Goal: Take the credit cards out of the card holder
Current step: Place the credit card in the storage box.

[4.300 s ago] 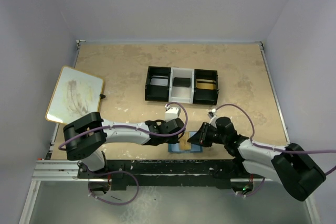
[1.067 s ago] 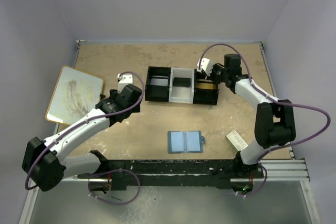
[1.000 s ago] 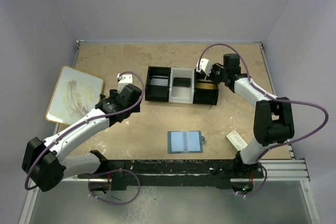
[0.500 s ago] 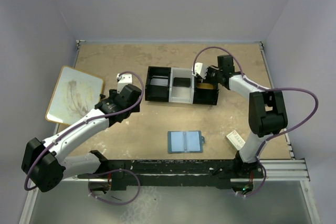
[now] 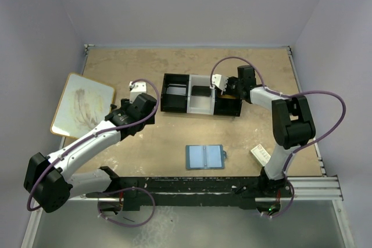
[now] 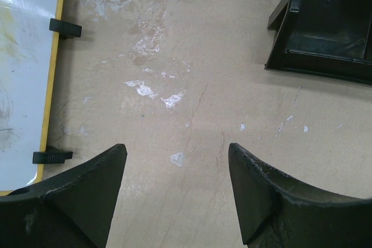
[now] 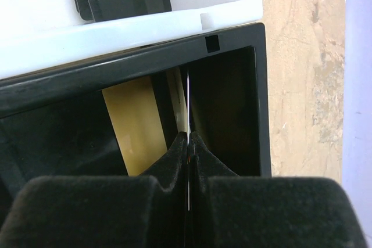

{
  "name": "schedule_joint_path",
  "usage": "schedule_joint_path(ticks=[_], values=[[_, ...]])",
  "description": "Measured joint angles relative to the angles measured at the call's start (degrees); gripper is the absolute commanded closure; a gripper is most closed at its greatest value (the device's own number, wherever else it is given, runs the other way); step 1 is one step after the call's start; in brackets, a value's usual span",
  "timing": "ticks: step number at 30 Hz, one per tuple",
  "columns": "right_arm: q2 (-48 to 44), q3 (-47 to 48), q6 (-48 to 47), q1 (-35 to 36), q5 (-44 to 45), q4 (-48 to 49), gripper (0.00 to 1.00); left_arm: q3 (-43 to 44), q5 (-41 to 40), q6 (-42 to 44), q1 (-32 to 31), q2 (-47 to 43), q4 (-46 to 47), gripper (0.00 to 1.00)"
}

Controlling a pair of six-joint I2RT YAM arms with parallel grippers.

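The card holder [image 5: 204, 157], a small blue wallet, lies open and flat near the table's front edge, with no gripper near it. My right gripper [image 5: 225, 88] [image 7: 188, 137] is over the right black compartment of the tray [image 5: 174, 108]. It is shut on a credit card [image 7: 188, 103], which shows edge-on as a thin pale line between the pads. A gold-yellow credit card [image 7: 136, 129] lies inside that compartment, just left of the fingertips. My left gripper [image 5: 149, 104] [image 6: 177, 149] hangs open over bare table, left of the tray, with nothing between its fingers.
The black-and-white tray [image 6: 325, 62] stands mid-table; its white middle section [image 7: 116, 33] holds a dark object. A whiteboard [image 5: 81, 104] [image 6: 23, 56] with a yellow rim lies at the left. A white box with red print [image 5: 263, 155] sits at the front right.
My right gripper has moved from the card holder to the tray's right compartment, still shut on the card. The left arm has moved away to the left of the tray. Seconds earlier, both grippers were down at the card holder.
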Motion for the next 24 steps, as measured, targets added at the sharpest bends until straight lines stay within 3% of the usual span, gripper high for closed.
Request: schedule_joint_path(ticks=[4,8,17,24], values=[[0.0,-0.1,-0.4,0.1,0.2,0.4,0.96,0.0,0.0,0.0,0.0,0.0,0.0,0.31],[0.0,-0.1,-0.7,0.1,0.4,0.3,0.87,0.0,0.0,0.0,0.0,0.0,0.0,0.31],[0.0,-0.1,-0.7,0.1,0.3,-1.1,0.83,0.0,0.0,0.0,0.0,0.0,0.0,0.31],[-0.2,-0.1,-0.3,0.1,-0.3,-4.5,0.72,0.0,0.1,0.0,0.0,0.0,0.0,0.31]])
